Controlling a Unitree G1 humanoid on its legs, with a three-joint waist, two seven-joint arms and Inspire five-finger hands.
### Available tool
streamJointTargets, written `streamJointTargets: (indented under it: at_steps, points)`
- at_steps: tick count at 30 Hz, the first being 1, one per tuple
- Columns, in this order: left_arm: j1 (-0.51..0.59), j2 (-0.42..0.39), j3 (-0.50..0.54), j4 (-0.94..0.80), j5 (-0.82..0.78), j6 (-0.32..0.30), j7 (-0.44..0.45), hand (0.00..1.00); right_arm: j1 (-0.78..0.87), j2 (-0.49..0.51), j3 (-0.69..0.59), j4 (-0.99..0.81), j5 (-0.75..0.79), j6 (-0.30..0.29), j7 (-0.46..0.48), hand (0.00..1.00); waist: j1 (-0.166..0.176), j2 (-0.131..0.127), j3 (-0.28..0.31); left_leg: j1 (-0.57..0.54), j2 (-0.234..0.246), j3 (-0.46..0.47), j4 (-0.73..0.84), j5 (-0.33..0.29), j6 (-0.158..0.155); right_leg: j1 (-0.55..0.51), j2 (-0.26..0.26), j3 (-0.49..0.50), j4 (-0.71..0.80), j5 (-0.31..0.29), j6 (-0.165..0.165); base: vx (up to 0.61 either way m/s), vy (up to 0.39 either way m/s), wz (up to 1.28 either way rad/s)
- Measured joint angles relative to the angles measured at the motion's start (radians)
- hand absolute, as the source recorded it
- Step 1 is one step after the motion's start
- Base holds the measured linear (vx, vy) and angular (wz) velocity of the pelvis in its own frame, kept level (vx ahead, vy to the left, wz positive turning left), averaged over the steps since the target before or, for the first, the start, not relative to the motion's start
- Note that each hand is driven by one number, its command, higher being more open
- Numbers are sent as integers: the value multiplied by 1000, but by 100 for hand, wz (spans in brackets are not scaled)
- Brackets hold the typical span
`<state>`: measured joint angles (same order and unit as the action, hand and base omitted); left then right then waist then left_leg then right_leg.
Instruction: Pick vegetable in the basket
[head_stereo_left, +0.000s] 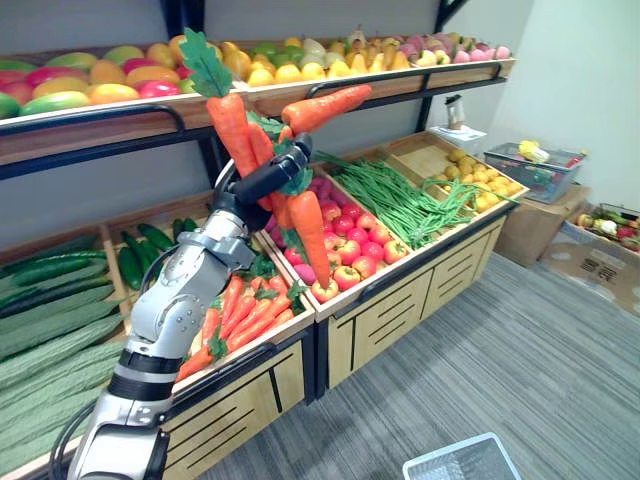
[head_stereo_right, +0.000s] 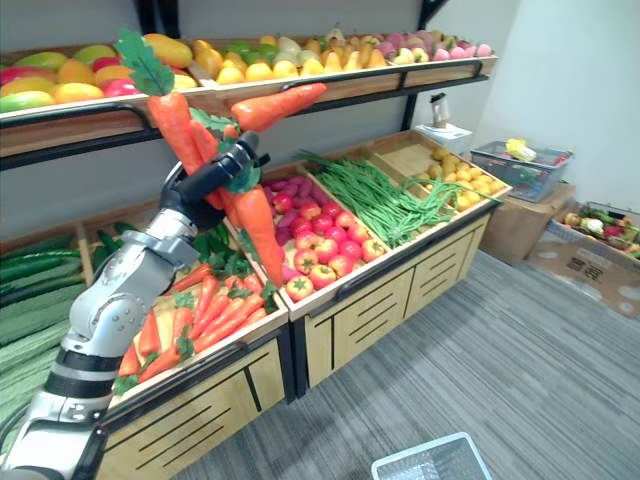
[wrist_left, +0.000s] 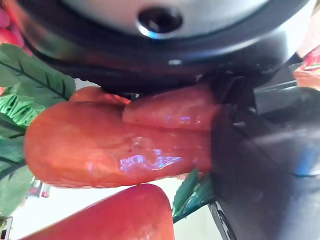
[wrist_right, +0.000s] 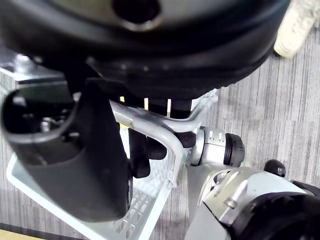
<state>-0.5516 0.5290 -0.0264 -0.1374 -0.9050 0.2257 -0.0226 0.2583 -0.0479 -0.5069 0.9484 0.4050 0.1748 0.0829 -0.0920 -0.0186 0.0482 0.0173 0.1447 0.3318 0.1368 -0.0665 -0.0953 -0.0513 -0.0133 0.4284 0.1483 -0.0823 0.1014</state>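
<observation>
Bunch of carrots (head_stereo_left: 308, 225) clenched in left hand (head_stereo_left: 262, 180), held clear above front edge of carrot bin (head_stereo_left: 290, 332). Basket (head_stereo_left: 462, 458) hung low, its handle gripped by right hand (wrist_right: 90, 165). Bunch best swung across slowly and lowered inside the rim before release.

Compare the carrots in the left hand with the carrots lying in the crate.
Held carrots are up in the air, splayed in different directions; crate carrots lie packed side by side. Held carrots are gripped by the left hand; crate carrots rest untouched. Both are orange with green leaves.
</observation>
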Motion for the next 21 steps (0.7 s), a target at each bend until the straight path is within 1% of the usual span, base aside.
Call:
streamJointTargets:
  at_steps: [2, 3, 4, 5, 6, 7, 8, 9, 10, 11, 12, 13, 14, 15, 17, 18, 19, 21]
  points:
    - [1, 1, 0, -9, -1, -1, -11, 0, 0, -1, 20, -5, 11, -5, -1, 0, -2, 2, 1, 0, 13, 27, 42, -33, 3, 0, 5, 12, -8, 22, 19, 49, 71, -66]
    - [1, 1, 0, -19, 0, -1, -20, 0, -2, -1, 33, -17, 41, -7, -4, 0, -1, 4, 6, 7, 26, 49, 66, -53, 3, -2, 13, 4, -7, 41, 28, 31, 42, -63]
    - [2, 1, 0, -23, 4, -1, -26, 0, -2, -1, 45, -22, 60, -8, -7, 0, 0, 5, 8, 12, 32, 59, 77, -62, 4, -4, 16, -9, -6, 48, 31, 8, 25, -80]
    - [8, 2, 5, -34, 12, -1, -36, 0, -6, -1, 59, -33, 104, -9, -10, 0, 7, 4, 15, 27, 49, 91, 98, -82, 6, -12, 9, -68, 4, 52, 28, -14, 4, -70]
    - [16, 2, 11, -42, 14, -1, -44, 0, -8, -1, 58, -41, 122, -9, -13, 0, 9, 5, 19, 36, 53, 109, 108, -93, 7, -16, 1, -111, 6, 52, 26, -43, 10, -80]
    - [33, 2, 16, -62, 33, 0, -61, 0, -10, -6, 57, -62, 149, -9, -24, 0, 9, 10, 27, 50, 58, 135, 124, -115, 7, -17, -25, -182, 10, 39, 5, -64, 51, -58]
    - [47, 3, 16, -85, 53, 3, -77, 0, -8, -17, 56, -71, 149, -9, -28, 0, 11, 14, 28, 59, 59, 148, 131, -128, 2, -16, -37, -210, 13, 42, 8, -54, 73, -48]
    - [62, 4, 20, -116, 66, 6, -96, 0, -7, -33, 57, -83, 149, -4, -32, 0, 11, 18, 26, 63, 60, 153, 135, -135, 0, -15, -37, -210, 9, 49, 3, 10, 72, -25]
    - [67, 7, 26, -167, 88, 16, -121, 0, -3, -53, 49, -134, 169, 10, -54, 0, 16, 28, 22, 60, 59, 157, 134, -135, 1, -14, -32, -209, -10, 65, 8, 47, 32, -14]
    - [67, 13, 26, -185, 91, 17, -131, 0, 1, -59, 47, -165, 184, 11, -63, 0, 18, 30, 21, 58, 60, 158, 135, -135, 0, -13, -31, -209, -21, 71, 7, 62, 20, -9]
    - [67, 26, 28, -209, 91, 17, -140, 0, 3, -68, 32, -227, 191, 18, -77, 0, 21, 34, 19, 55, 61, 159, 136, -133, 1, -8, -30, -208, -39, 84, 4, 66, 16, -8]
    - [67, 38, 35, -227, 91, 17, -150, 0, 3, -85, 4, -324, 192, 40, -94, 0, 21, 36, 18, 57, 61, 158, 134, -133, 1, 5, -28, -209, -63, 99, 2, 114, 15, -10]
    - [66, 48, 43, -235, 89, 17, -161, 0, 3, -125, -15, -418, 216, 92, -97, 0, 26, 43, 15, 66, 61, 150, 128, -133, 1, 20, -26, -210, -78, 109, -1, 98, 11, -9]
    - [65, 51, 43, -235, 89, 16, -163, 0, 5, -147, -16, -456, 216, 110, -98, 0, 28, 42, 15, 72, 61, 147, 124, -133, 1, 25, -24, -210, -80, 110, -1, 91, 1, -3]
    - [66, 57, 43, -235, 89, 16, -161, 0, 21, -222, -40, -608, 190, 123, -115, 0, 30, 41, 16, 81, 57, 140, 108, -133, 0, 34, -26, -225, -82, 111, -1, 39, 5, 7]
    - [66, 57, 43, -235, 89, 16, -160, 0, 20, -277, -70, -689, 186, 129, -118, 0, 30, 41, 16, 83, 53, 139, 100, -133, 0, 34, -29, -229, -82, 111, -1, 11, 25, 5]
    - [66, 57, 43, -235, 89, 16, -160, 0, 20, -304, -85, -729, 187, 130, -117, 0, 30, 41, 16, 84, 50, 138, 96, -132, 1, 34, -30, -229, -83, 111, -1, 8, 33, 2]
    - [66, 57, 42, -234, 90, 16, -162, 0, 2, -416, -150, -880, 184, 131, -102, 0, 30, 42, 14, 86, 45, 138, 90, -130, -1, 33, -32, -228, -83, 110, -1, 3, 16, 0]
